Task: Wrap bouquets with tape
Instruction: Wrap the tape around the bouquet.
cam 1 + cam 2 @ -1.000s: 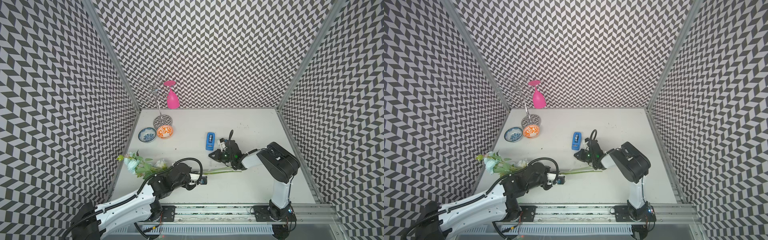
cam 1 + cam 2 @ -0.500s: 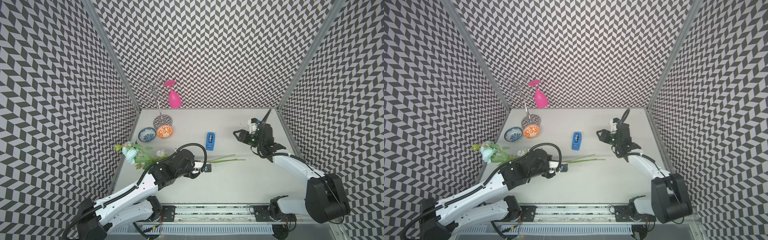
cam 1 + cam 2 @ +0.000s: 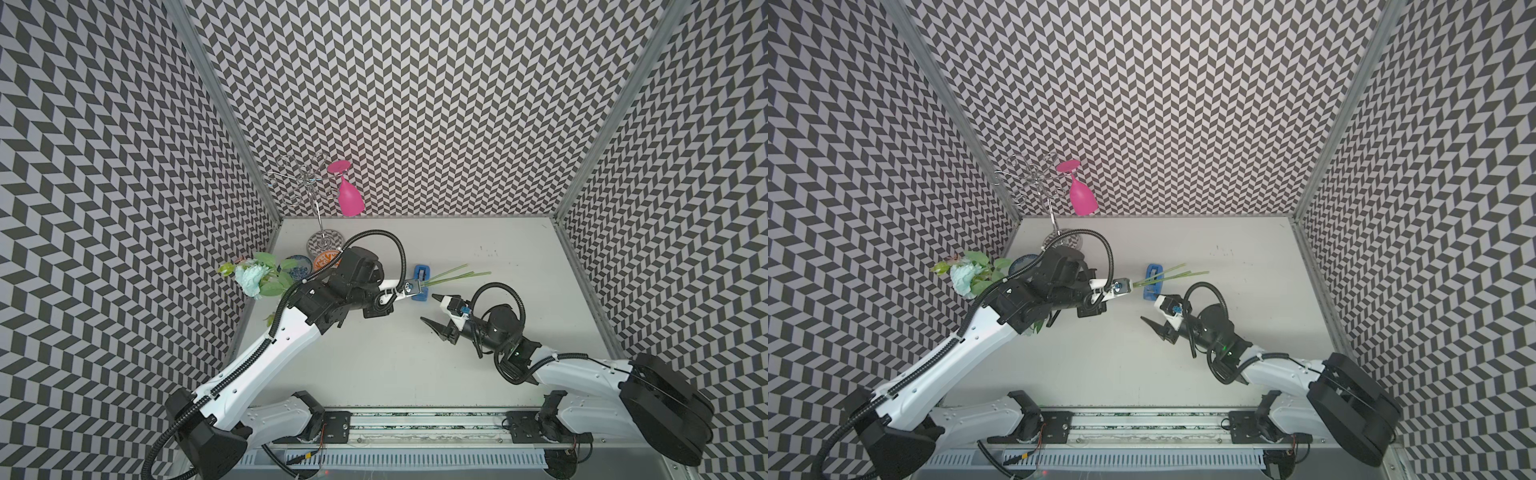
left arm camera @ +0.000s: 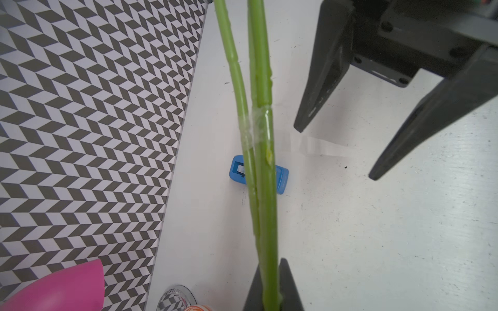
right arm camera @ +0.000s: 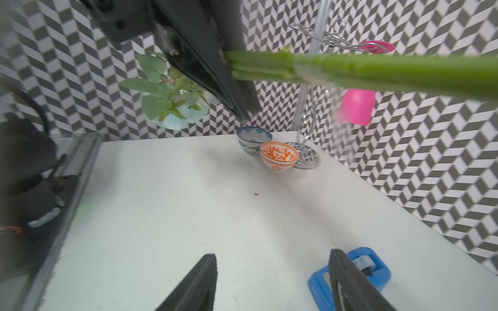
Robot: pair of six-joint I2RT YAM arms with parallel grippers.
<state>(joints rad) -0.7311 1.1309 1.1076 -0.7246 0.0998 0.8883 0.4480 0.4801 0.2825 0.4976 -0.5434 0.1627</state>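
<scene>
Bouquet [image 3: 266,279] held above desk [image 3: 519,257], long axis left–right: blooms far left, stems [image 4: 258,150] pointing right over tape [image 3: 420,276].
Left hand [image 3: 417,288] clamped on stems.
Right hand [image 3: 432,313] wide, empty, just right-near of tape; nearer arm.
</scene>
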